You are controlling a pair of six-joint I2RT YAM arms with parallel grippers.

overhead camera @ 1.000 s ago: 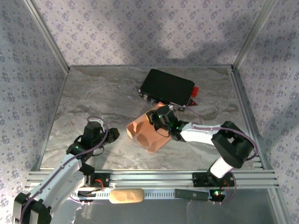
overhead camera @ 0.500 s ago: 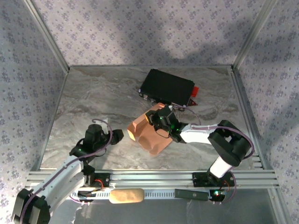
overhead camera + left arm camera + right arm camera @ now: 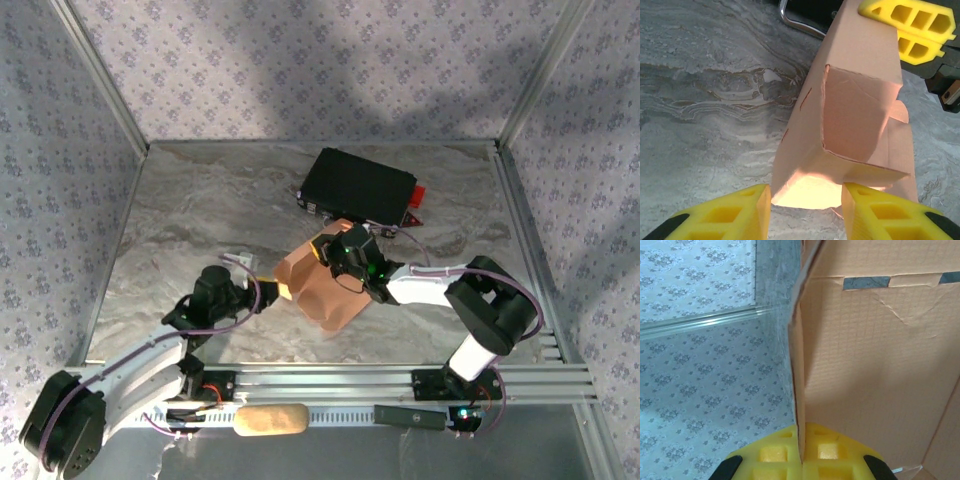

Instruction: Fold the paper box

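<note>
Left gripper (image 3: 262, 291) and right gripper (image 3: 336, 250), top view: we see the left one at the left end of the paper box (image 3: 322, 292). The box lies mid-table on the marbled table (image 3: 180, 220), just in front of the black case (image 3: 358, 186). The right one sits on the box's far upper edge.

Left wrist view: the left gripper (image 3: 806, 195) holds its yellow fingers (image 3: 720, 217) apart, one on each side of the near end of the paper box (image 3: 860, 115). We cannot tell whether they press on it. One yellow finger of the right gripper (image 3: 907, 27) rests at the box's far top.

Right wrist view: the right gripper (image 3: 801, 456) is closed together on a thin upright wall of the paper box (image 3: 880, 365), with the wall's edge pinched between the pads.
</note>
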